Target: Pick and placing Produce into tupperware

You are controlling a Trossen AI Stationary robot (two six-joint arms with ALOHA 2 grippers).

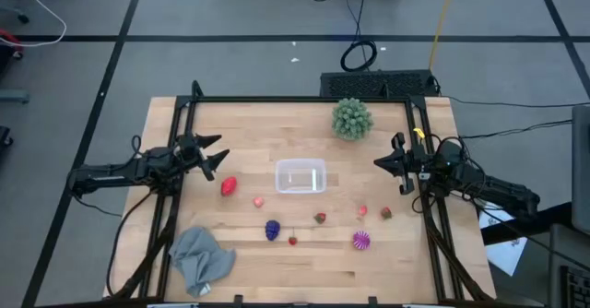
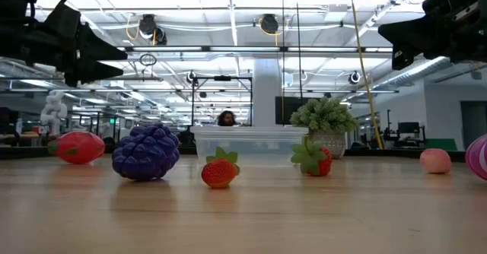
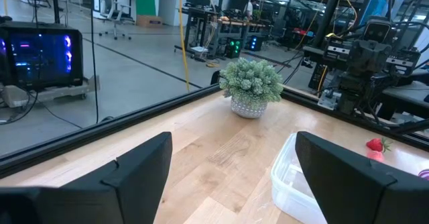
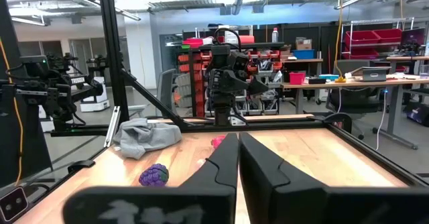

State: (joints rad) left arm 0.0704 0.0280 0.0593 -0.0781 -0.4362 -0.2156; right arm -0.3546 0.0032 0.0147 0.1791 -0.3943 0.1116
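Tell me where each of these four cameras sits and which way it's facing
High: overhead, straight down on tupperware, left gripper, right gripper.
Low: table height, level past purple fruit; arms overhead.
Left wrist: over open jaws toward green ball.
Right wrist: over shut jaws toward grey cloth.
Shared: high and low both show the tupperware.

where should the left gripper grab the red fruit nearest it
Take the red fruit across its rounded middle, coming straight down from above. It lies on its side on bare wood, with nothing touching it, so fingers fit on either flank. The left gripper is open and hovers close by; the tupperware sits just to the fruit's right for the drop.
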